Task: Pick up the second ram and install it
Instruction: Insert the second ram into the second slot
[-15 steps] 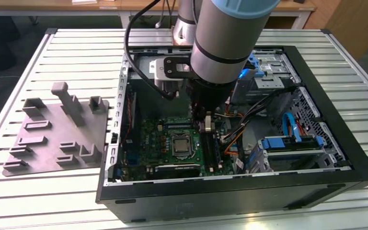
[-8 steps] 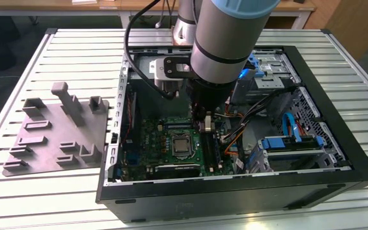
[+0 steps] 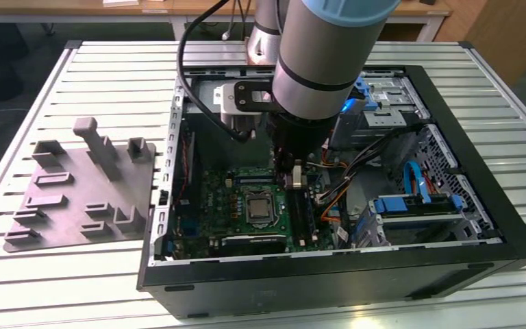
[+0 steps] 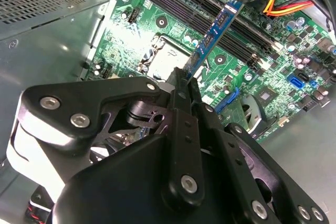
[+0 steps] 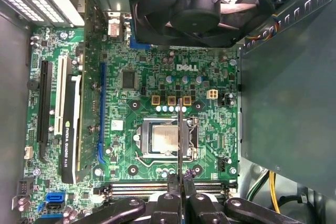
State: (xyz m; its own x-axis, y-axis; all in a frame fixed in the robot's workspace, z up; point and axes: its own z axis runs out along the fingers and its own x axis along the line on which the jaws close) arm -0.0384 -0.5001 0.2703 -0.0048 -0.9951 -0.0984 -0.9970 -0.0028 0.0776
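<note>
Dark second ram (image 4: 212,38) between fingers of gripper (image 4: 187,83)

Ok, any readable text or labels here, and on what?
On the motherboard: white maker's logo above the CPU socket, not quoted here.
On the expansion card: white print along its edge, not quoted here.
On the second ram, held in the gripper: marks too small to read.

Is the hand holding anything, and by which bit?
Yes: the hand pinches the second ram by its flat faces, at the end nearest it; the rest juts out over the motherboard.
</note>
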